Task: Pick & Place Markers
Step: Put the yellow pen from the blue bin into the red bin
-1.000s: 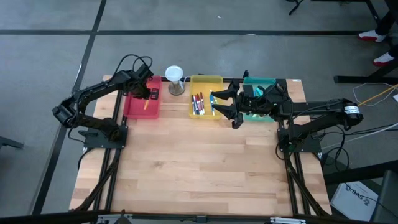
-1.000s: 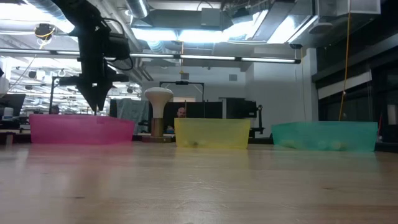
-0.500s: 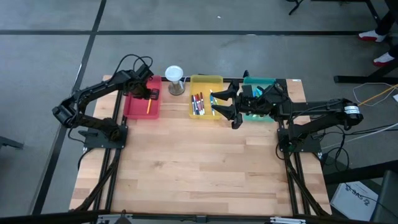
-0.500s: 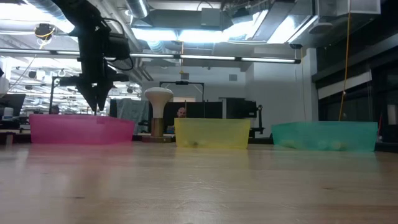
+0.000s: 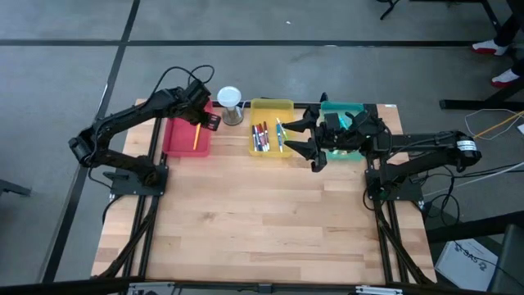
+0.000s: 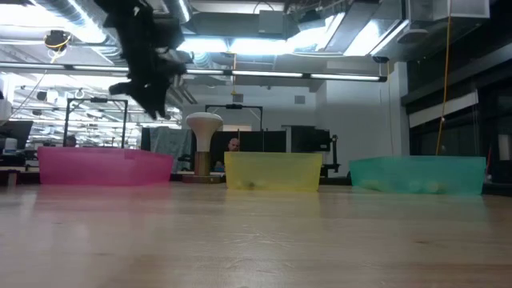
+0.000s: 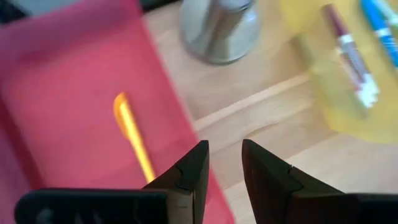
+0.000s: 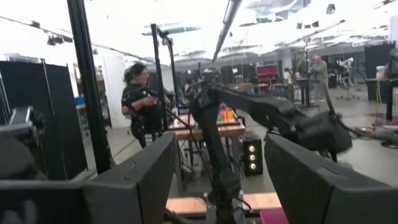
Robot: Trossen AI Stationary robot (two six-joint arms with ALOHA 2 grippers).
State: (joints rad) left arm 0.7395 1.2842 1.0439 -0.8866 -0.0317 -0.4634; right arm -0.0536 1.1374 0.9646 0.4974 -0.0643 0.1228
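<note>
Table top (image 5: 262, 221): pale wood planks, smooth, a soft sheen seen in the low view. Red tray (image 7: 56, 106), yellow tray (image 6: 272, 172) and teal tray (image 6: 416, 174): translucent plastic, light passed through the walls. Orange marker (image 7: 134, 140): glossy plastic. Hourglass-like object (image 7: 221, 28): base of dull grey metal look. Left gripper (image 7: 222, 171): fingers of matt black plastic look. Floor (image 5: 65, 65): grey, matt.
</note>
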